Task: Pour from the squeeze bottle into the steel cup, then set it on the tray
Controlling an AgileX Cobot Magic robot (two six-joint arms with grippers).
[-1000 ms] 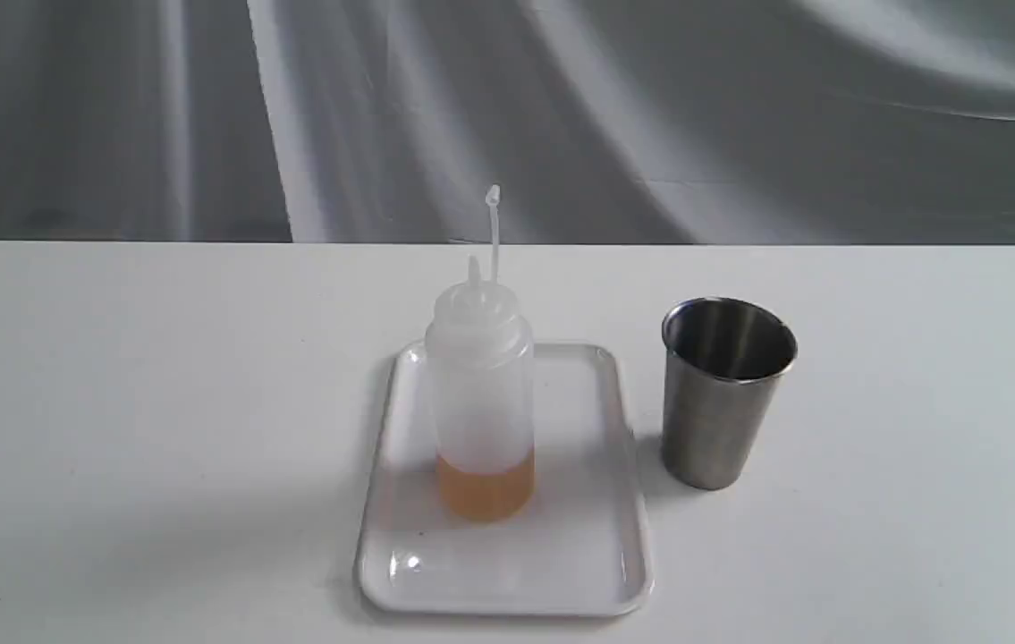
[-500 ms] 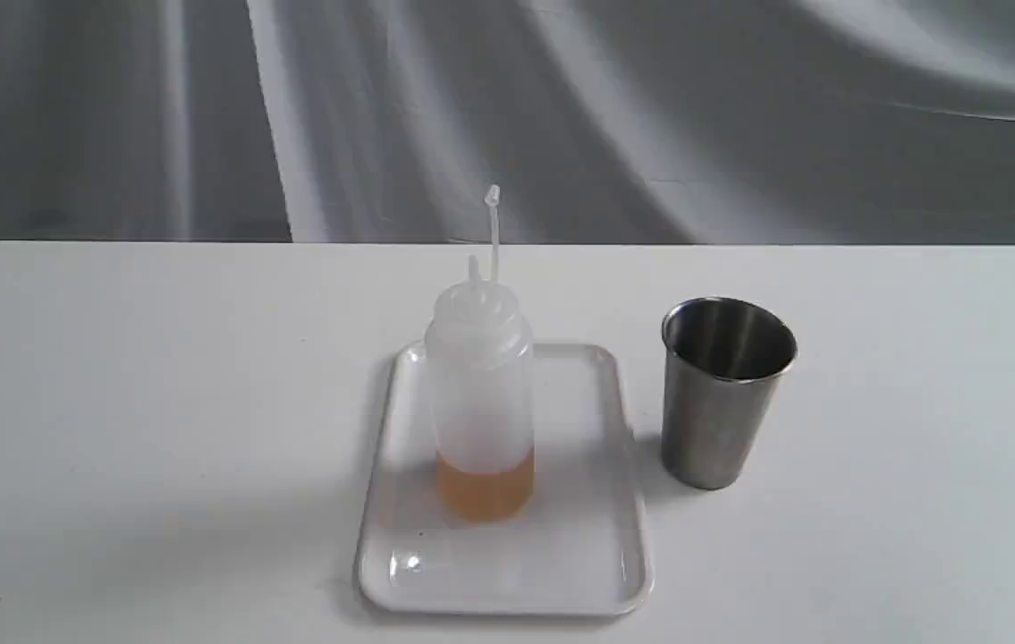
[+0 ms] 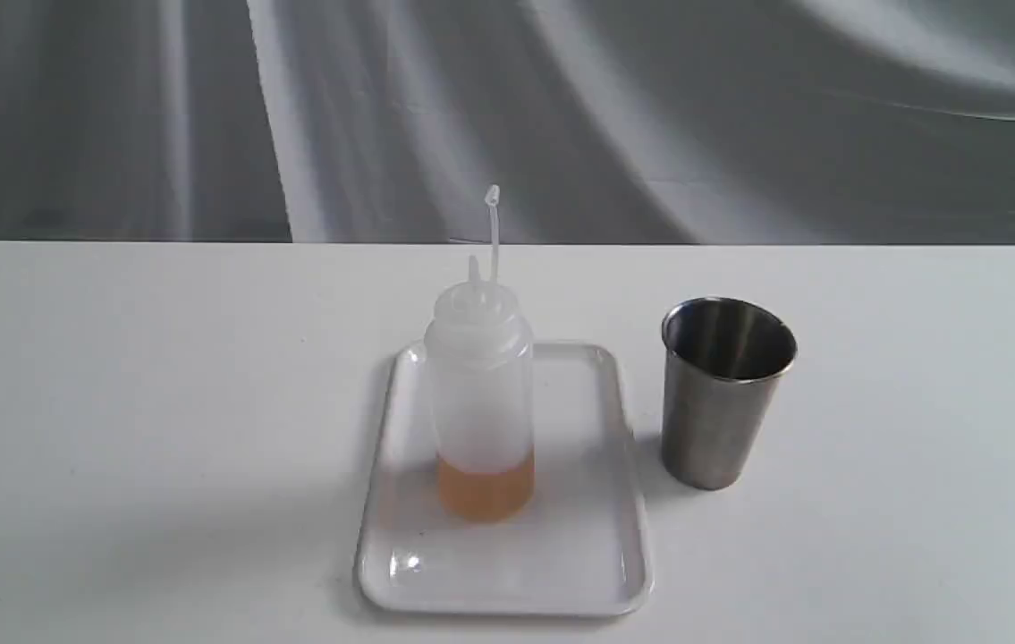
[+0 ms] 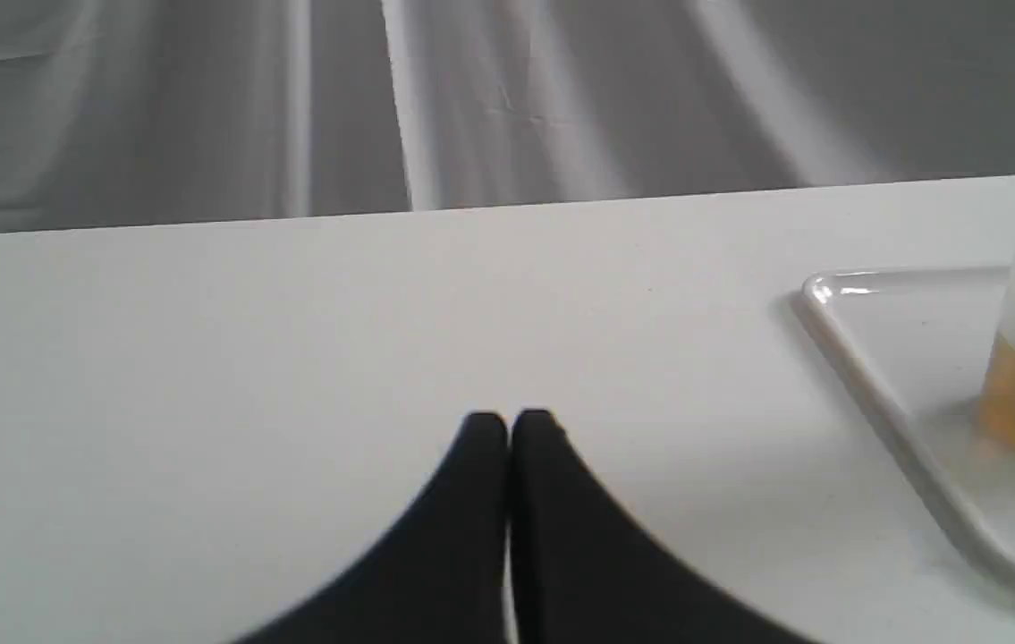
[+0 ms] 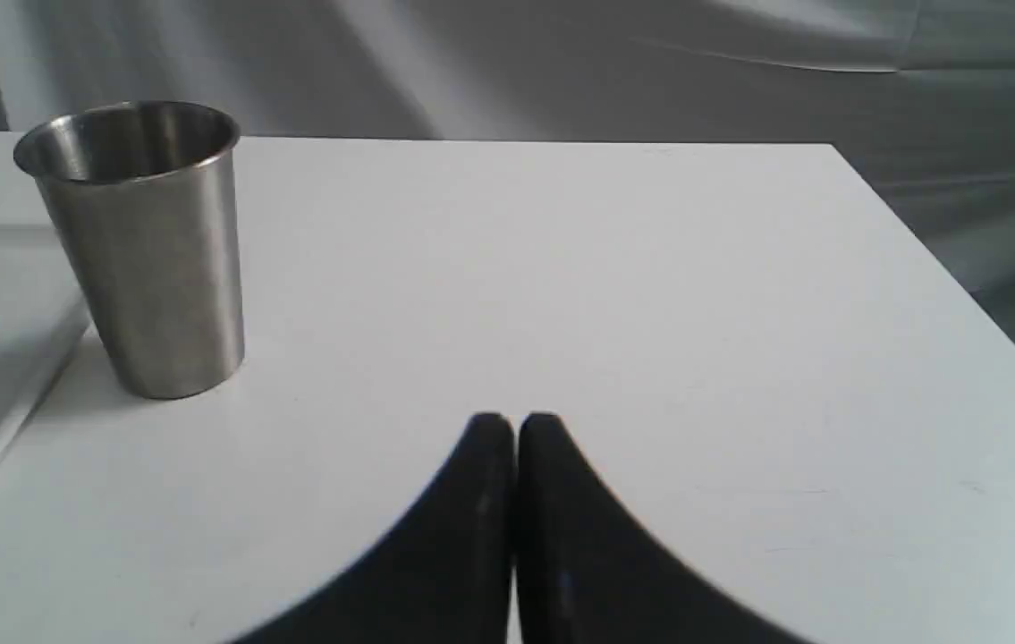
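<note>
I am keeping both grippers pressed together and empty. The left gripper [image 4: 507, 427] is pointing across the bare table [image 3: 158, 402] on the left of the tray [image 3: 596, 555], and the right gripper [image 5: 514, 429] is pointing across bare table on the right of the steel cup [image 3: 723, 411]. Neither is touching anything.

The squeeze bottle [image 3: 480, 402] is standing upright on the tray, with amber liquid filling only its bottom part and its cap strap sticking up beside the nozzle. The cup is standing upright on the table, near the tray's right rim but apart from it. Its inside is showing dark, so I cannot tell whether it is holding any liquid.

I am judging the bottle to be the risk. It is tall and light, so a nudge from closed fingers could be tipping it over. Its wall looks soft, so clamping hard could be squirting liquid before the nozzle is over the cup. A tilted bottle or its strap could also be knocking the cup.

Room is lying wide open on the tray's left. The gap between tray and cup is narrow, and the table's right edge is running close past my right side.
</note>
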